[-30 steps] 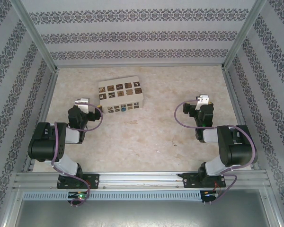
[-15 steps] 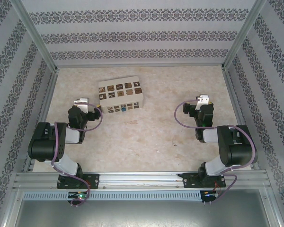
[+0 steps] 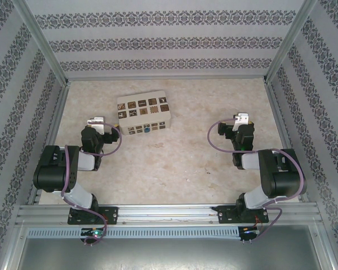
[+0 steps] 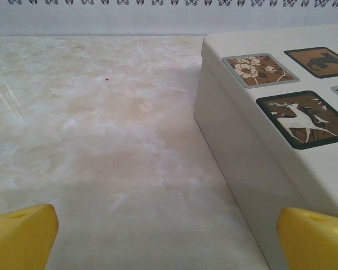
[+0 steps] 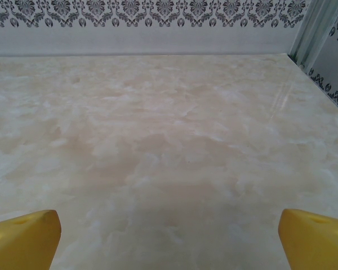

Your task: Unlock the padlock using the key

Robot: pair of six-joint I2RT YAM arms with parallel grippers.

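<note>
The left arm (image 3: 62,171) and right arm (image 3: 277,174) are alike: chunky black housings with rounded joints, joined by pale silver-grey links. A thin mauve cable (image 3: 119,138) loops free beside each wrist. Each black base plate (image 3: 93,215) is bolted to an aluminium rail (image 3: 169,212). A green light (image 3: 93,231) glows below the left base, and red and orange wires (image 3: 258,220) hang by the right one. The left pincer (image 3: 96,120) and right pincer (image 3: 242,118) have mostly black heads. In the wrist views their fingertips (image 4: 19,235) are bright yellow wedges, the left-hand ones with a small dimple on top.
</note>
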